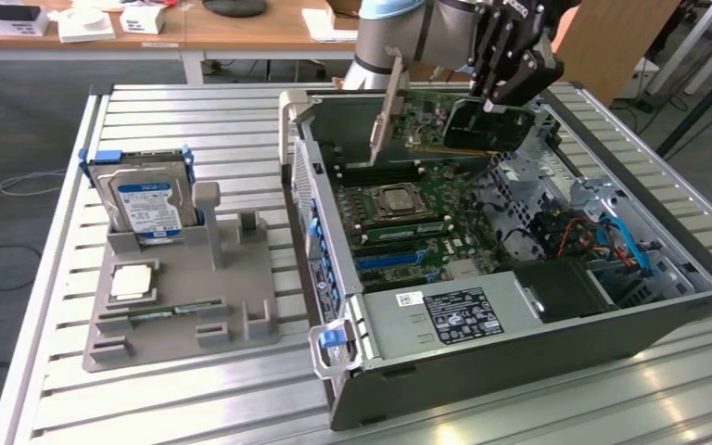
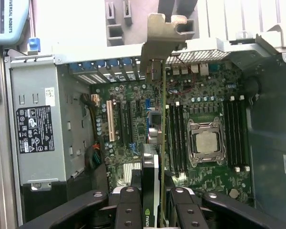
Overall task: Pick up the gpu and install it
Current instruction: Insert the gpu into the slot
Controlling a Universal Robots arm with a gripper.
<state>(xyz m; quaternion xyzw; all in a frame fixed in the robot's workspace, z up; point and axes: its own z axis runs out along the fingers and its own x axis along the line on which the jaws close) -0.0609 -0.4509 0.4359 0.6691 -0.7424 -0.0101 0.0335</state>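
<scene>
Grey plastic is filling the exterior view's left: a holder (image 1: 183,306) is sitting on the slatted desk (image 1: 146,408), propping a drive (image 1: 146,204) upright so that it is offering an edge to grab. Just right of it the case (image 1: 517,371) is lying on its side with the panel off, so the board (image 1: 430,232) is facing up and its slots (image 2: 125,121) are reachable from above.

Over the far end of that case I am holding the gpu (image 1: 462,125) in my pincer (image 1: 504,97), jaws partway closed and clamping the card's two faces. I am carrying it on edge, clear of the board and touching nothing below, because, as I judge it, that is how it has to meet a slot. Its bracket (image 1: 387,107) is pointing toward the case's rear wall, where the openings are.

From the wrist, the gpu (image 2: 158,157) is running edge-on from my pincer (image 2: 155,205) up to the bracket (image 2: 162,43), and it seems to be hanging beside the memory slots (image 2: 176,138).
</scene>
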